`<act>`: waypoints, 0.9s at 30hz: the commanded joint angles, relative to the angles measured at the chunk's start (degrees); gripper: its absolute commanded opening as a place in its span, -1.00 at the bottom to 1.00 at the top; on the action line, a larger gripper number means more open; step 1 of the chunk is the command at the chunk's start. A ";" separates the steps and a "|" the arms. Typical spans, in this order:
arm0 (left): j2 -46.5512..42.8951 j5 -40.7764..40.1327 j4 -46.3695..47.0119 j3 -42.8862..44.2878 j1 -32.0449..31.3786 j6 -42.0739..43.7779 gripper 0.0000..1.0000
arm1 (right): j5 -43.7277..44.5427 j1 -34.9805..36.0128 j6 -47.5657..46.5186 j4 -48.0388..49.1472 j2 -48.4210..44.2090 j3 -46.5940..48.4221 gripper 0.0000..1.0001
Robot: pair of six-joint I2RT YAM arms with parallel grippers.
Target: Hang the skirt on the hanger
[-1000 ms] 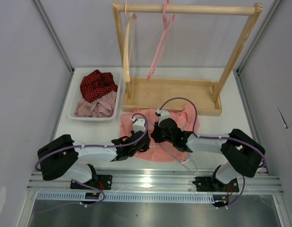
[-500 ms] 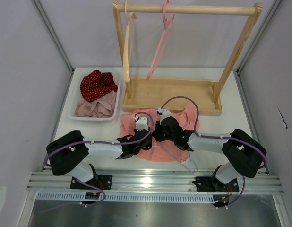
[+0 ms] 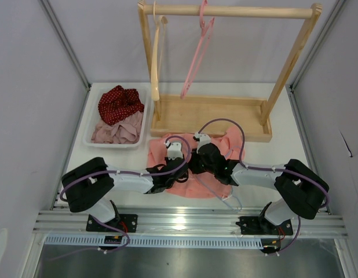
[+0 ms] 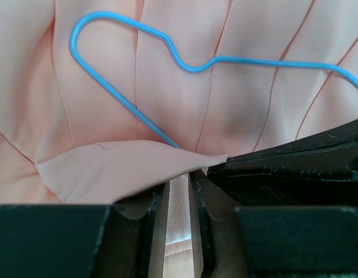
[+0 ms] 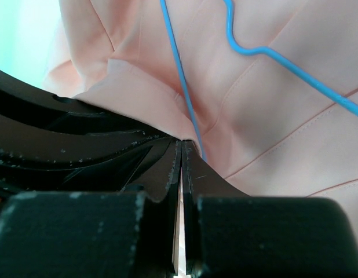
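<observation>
The salmon-pink skirt [image 3: 193, 186] lies spread on the table in front of the rack. On it rests the pale blue hanger [image 4: 254, 58], its notched shoulder end toward the upper left in the left wrist view; the same hanger [image 5: 257, 51] shows in the right wrist view. My right gripper [image 3: 196, 164] is shut on a raised fold of the skirt [image 4: 109, 168] that drapes over the hanger's wire, and its black fingers [image 4: 295, 168] pinch the fold's tip. My left gripper [image 4: 179, 176] sits just beside it, jaws a narrow gap apart, tips under the fold's edge.
A white tray [image 3: 89, 138] at the left holds a red dotted cloth [image 3: 118, 103] and a mauve cloth [image 3: 118, 132]. Behind the skirt stands a wooden rack [image 3: 225, 10] carrying a pink hanger [image 3: 196, 58] and a wooden hanger [image 3: 156, 63]; its base [image 3: 208, 116] borders the skirt.
My left arm has moved slightly, its gripper still beside the right one at the skirt's fold, and its jaws have narrowed. The right gripper has stayed shut in place.
</observation>
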 commanded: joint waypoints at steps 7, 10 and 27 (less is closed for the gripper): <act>2.37 -1.45 2.52 1.75 0.72 -1.50 -0.61 | 0.06 -0.42 -0.42 -0.51 -2.04 -0.40 -1.00; 2.90 -1.37 2.17 2.02 0.72 -1.84 -0.67 | -0.03 -0.60 -0.42 -0.43 -2.13 -0.49 -1.00; -3.78 8.03 1.03 -0.26 0.81 0.61 -1.00 | -0.03 -1.83 -0.69 0.01 -1.86 -0.32 -1.00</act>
